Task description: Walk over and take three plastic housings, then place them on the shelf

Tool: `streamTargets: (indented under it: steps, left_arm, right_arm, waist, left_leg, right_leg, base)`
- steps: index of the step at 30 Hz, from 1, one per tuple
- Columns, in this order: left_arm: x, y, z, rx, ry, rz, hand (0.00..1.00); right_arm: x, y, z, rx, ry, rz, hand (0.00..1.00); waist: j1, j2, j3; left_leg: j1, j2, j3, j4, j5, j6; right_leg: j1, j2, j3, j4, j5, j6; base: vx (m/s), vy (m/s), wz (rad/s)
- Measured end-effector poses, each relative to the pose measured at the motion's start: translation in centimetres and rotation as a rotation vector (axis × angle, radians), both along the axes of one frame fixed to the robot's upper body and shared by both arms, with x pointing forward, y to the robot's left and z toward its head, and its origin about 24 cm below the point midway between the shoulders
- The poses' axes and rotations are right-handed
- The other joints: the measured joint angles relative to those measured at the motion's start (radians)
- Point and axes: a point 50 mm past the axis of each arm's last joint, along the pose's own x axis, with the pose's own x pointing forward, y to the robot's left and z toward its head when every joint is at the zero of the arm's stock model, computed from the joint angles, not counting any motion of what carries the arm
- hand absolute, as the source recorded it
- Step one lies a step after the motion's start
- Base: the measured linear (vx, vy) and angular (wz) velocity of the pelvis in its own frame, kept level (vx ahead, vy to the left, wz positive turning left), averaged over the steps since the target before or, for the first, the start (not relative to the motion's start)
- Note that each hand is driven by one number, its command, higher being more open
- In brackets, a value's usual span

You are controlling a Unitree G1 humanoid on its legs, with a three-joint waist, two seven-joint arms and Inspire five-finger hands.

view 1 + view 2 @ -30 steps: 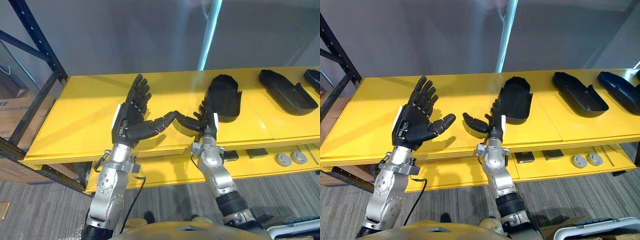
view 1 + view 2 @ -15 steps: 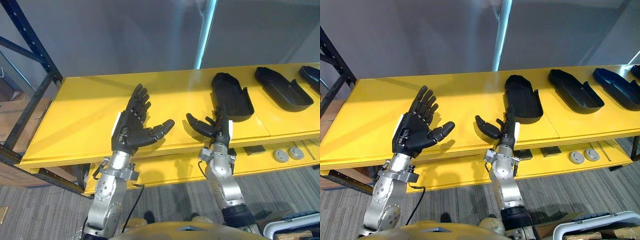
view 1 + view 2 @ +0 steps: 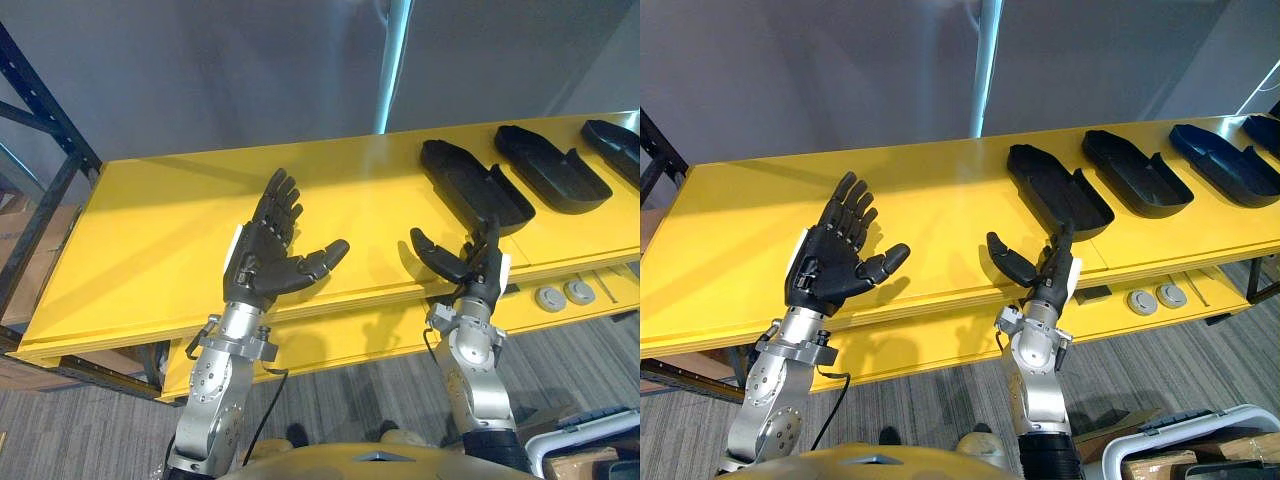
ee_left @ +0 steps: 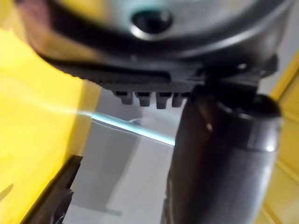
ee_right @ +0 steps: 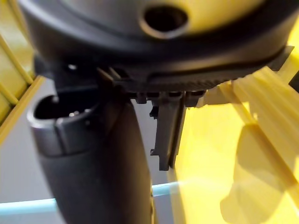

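My left hand (image 3: 265, 262) hangs palm inward over the yellow shelf (image 3: 150, 235), fingers spread and holding nothing. My right hand (image 3: 470, 268) stands edge-on at the shelf's front edge, fingers straight, thumb out, also empty, near the first plastic housing (image 3: 470, 185). The second housing (image 3: 550, 165) and third housing (image 3: 615, 137) lie beyond it in a row. Grey discs (image 3: 548, 297) sit on the lower level, and a dark rack post (image 3: 45, 90) stands at my left.

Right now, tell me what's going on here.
The robot stands at a yellow shelf with both hands raised and open, holding nothing. The left hand hovers over the shelf. The right hand is at its front edge, short of the nearest housing. More black plastic housings lie in a row toward the robot's right.
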Motion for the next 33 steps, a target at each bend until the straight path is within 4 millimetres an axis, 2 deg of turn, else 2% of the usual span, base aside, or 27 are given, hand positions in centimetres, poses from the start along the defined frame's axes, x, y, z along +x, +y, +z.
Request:
streamTargets:
  steps: [5,7,10,12,15,18,20,21,25,30,33]
  left_arm:
    - [0.0,0.4,0.0,0.005,0.001,0.015,1.0]
    - [0.0,0.6,0.0,0.013,0.0,0.023,1.0]
    - [-0.2,1.4,-0.2,0.028,0.012,0.063,1.0]
    - [-0.5,2.2,-0.5,0.038,0.027,0.097,1.0]
    - [-0.5,3.2,-0.4,0.049,0.027,0.144,1.0]
    - [-0.5,3.9,-0.4,0.056,0.028,0.173,1.0]
    - [-0.5,4.0,-0.3,0.059,0.033,0.173,1.0]
    - [-0.7,4.1,-0.1,0.06,0.028,0.176,1.0]
    - [-0.9,3.8,0.2,0.07,0.011,0.141,1.0]
    - [-0.9,3.9,-0.2,0.101,0.046,0.111,1.0]
    - [-0.9,4.0,-0.3,0.116,0.052,0.102,1.0]
  right_arm:
    - [0.2,0.2,0.5,-0.026,-0.037,0.142,1.0]
    - [0.0,0.4,1.4,-0.04,-0.09,0.196,1.0]
    - [-1.1,-0.2,4.1,-0.102,-0.234,0.28,1.0]
    - [-1.8,-1.2,6.1,-0.166,-0.338,0.288,1.0]
    - [-3.2,-4.5,9.1,-0.303,-0.468,0.182,1.0]
    - [-4.6,-8.2,10.7,-0.49,-0.449,0.025,1.0]
    - [-5.2,-9.5,11.1,-0.603,-0.406,-0.018,1.0]
    - [-5.4,-10.2,11.5,-0.678,-0.373,-0.031,1.0]
    - [-4.8,-11.9,11.7,-0.861,-0.233,-0.008,1.0]
    - [-3.3,-14.3,9.6,-0.872,-0.015,0.095,1.0]
    - [-2.5,-14.5,9.1,-0.869,0.031,0.144,1.0]
  waist:
    - [0.001,0.0,0.0]
    - [0.001,0.0,0.0]
    - [0.001,-0.001,0.001]
    - [-0.003,-0.003,0.003]
    - [-0.009,-0.018,0.01]
    - [-0.024,-0.026,0.012]
    - [-0.029,-0.026,0.012]
    - [-0.043,-0.026,0.013]
    - [-0.054,-0.028,0.012]
    - [-0.045,-0.031,0.011]
    - [-0.046,-0.032,0.011]
  left_leg:
    - [-0.001,0.0,0.0,-0.001,-0.002,-0.001]
    - [-0.002,0.0,-0.001,-0.001,-0.003,-0.001]
    - [-0.003,0.0,-0.001,-0.003,-0.005,-0.001]
    - [-0.003,0.0,0.0,-0.003,-0.007,0.0]
    - [-0.004,0.0,0.0,-0.004,-0.008,0.001]
    - [-0.004,-0.001,0.006,-0.004,-0.013,0.004]
    - [-0.003,-0.001,0.009,-0.004,-0.015,0.003]
    - [-0.002,0.0,0.011,-0.004,-0.016,0.002]
    - [-0.001,0.004,0.018,-0.004,-0.018,-0.003]
    - [-0.004,0.011,0.012,-0.004,-0.017,-0.005]
    - [-0.004,0.014,0.01,-0.004,-0.018,-0.004]
  right_leg:
    - [0.0,0.0,0.0,-0.001,0.0,0.0]
    - [0.0,0.0,-0.001,-0.001,-0.001,0.0]
    - [0.0,0.0,-0.002,-0.003,-0.001,0.0]
    - [0.0,0.0,-0.001,-0.003,-0.001,0.0]
    - [0.0,0.0,-0.001,-0.003,-0.001,0.0]
    - [-0.001,-0.001,0.002,-0.003,-0.002,0.002]
    - [-0.001,-0.002,0.004,-0.001,-0.005,0.007]
    - [-0.002,-0.001,0.004,-0.001,-0.006,0.007]
    - [-0.004,0.003,0.01,-0.001,-0.007,0.009]
    - [-0.004,0.009,0.002,0.002,-0.006,0.009]
    - [-0.004,0.012,0.002,0.002,-0.005,0.011]
  base:
    - [0.0,0.0,0.0]
    - [0.0,0.0,0.0]
    - [0.0,0.0,0.0]
    - [0.0,0.0,0.0]
    - [0.0,0.0,0.0]
    - [0.0,0.014,-0.04]
    - [0.01,0.02,-0.06]
    - [0.02,0.014,-0.04]
    - [0.01,0.004,-0.05]
    - [0.0,-0.001,0.04]
    - [0.0,0.0,0.0]
